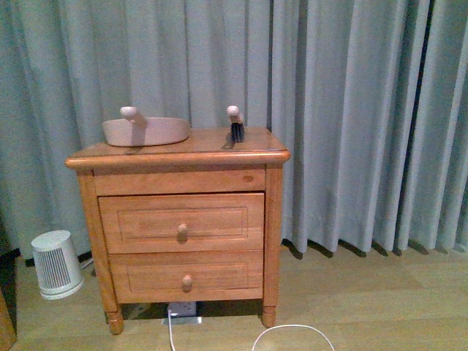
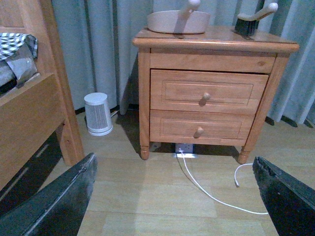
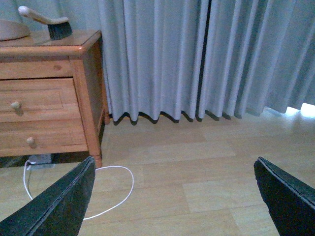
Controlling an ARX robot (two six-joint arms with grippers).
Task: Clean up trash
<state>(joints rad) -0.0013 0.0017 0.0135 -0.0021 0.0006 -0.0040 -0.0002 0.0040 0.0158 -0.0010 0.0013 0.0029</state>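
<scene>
Brush [image 1: 236, 129] rests bristles-down on nightstand [image 1: 183, 158], handle tilted forward.

No text, label, brand or number you can read: nightstand [image 1: 183, 223], dustpan [image 1: 146, 131], brush [image 1: 235, 126] and white heater [image 1: 57, 265] show none.

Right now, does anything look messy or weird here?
A dustpan and brush sit on the nightstand, an odd spot for floor tools. A white cable lies looped loose on the floor beside it.
</scene>
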